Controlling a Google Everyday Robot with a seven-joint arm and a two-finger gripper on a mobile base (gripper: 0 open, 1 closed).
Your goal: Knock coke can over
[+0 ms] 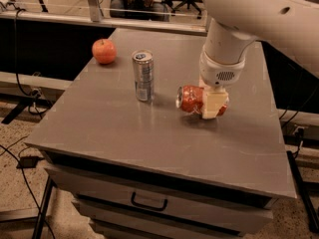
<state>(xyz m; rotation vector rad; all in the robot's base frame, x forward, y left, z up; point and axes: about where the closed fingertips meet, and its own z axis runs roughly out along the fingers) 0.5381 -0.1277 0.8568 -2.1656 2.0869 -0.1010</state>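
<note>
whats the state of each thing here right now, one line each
coke can: lying on its side on the table, silver top facing the slim silver can
tool: at the coke can's right end, opening to let go of it
slim silver can: upright, apart from the coke can
apple: resting near the table's far left corner
drawer: shut

Red apple [104, 51] near the far-left corner of a grey tabletop [124, 133], slim silver-blue can [143, 75] upright to its right, drawer with a black handle [148, 203] below, cables [17, 151] on the floor at left, gripper [212, 101] low over the tabletop's right middle.
</note>
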